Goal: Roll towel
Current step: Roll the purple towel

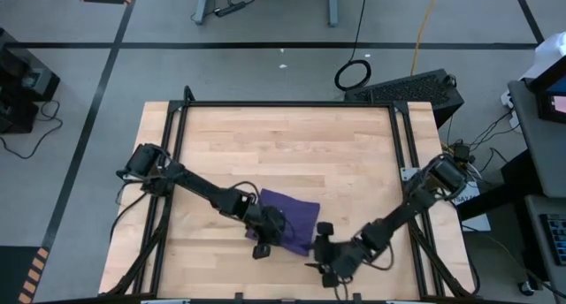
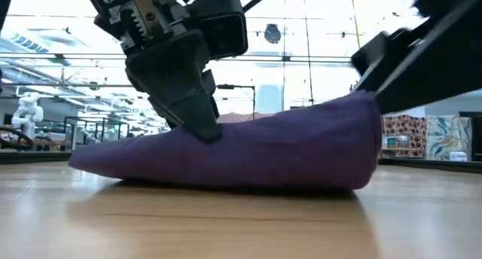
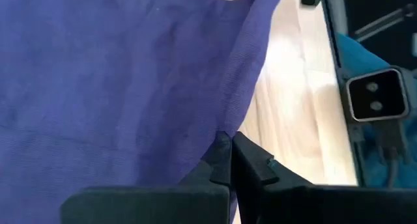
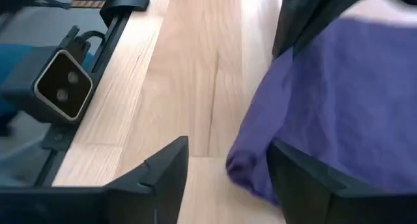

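Observation:
The purple towel (image 1: 292, 217) lies bunched on the wooden table (image 1: 283, 154), near its near edge. In the low view the towel (image 2: 263, 153) is low at its left end and rises at its right end. My left gripper (image 1: 263, 240) stands over the towel's near left part and is shut on it. My right gripper (image 1: 321, 244) is open at the towel's near right corner. That corner (image 4: 246, 167) lies between its two spread fingers. My left gripper (image 3: 229, 160) pinches the towel's edge (image 3: 225, 138) between its two shut fingers, which slant down onto it from above (image 2: 205, 127). One layer or several, I cannot tell. The towel rests on the table around the hold. My right gripper (image 4: 228, 175): one finger (image 4: 313, 182) stands at the towel's edge, and whether it touches cannot be told.
Black rails (image 1: 172, 136) run along the table's left and right sides. A small camera box (image 4: 64, 86) sits at the table's near edge close to my right gripper. Bare wood lies across the far half of the table.

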Robot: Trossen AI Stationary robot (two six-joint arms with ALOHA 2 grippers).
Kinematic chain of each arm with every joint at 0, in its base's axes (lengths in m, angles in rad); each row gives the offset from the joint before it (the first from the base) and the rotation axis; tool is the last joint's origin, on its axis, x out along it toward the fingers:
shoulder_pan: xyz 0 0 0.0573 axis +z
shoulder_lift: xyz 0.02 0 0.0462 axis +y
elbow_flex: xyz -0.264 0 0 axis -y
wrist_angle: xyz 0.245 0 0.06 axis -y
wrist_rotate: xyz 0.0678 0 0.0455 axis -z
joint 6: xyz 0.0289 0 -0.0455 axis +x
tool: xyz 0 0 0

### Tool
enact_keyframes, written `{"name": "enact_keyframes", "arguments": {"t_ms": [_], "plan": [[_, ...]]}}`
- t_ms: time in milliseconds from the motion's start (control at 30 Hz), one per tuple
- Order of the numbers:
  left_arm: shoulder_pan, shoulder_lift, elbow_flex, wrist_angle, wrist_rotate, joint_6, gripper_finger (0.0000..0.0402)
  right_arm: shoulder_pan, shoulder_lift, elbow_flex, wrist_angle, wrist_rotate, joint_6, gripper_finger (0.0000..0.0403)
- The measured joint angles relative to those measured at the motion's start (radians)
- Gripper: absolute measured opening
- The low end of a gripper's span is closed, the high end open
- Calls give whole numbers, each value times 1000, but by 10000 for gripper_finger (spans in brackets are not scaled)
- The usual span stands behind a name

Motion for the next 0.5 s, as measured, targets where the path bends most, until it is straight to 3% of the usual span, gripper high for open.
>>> {"name": "enact_keyframes", "arguments": {"t_ms": [200, 400, 500], "plan": [[41, 10, 0, -11, 89, -24, 3, 98, 50, 0, 111, 295, -120, 216], [62, 10, 0, -7, 95, -29, 2, 101, 180, 1, 356, 354, -302, 213], [71, 10, 0, -4, 94, -52, 2, 97, 229, 0, 415, 440, -342, 207]]}}
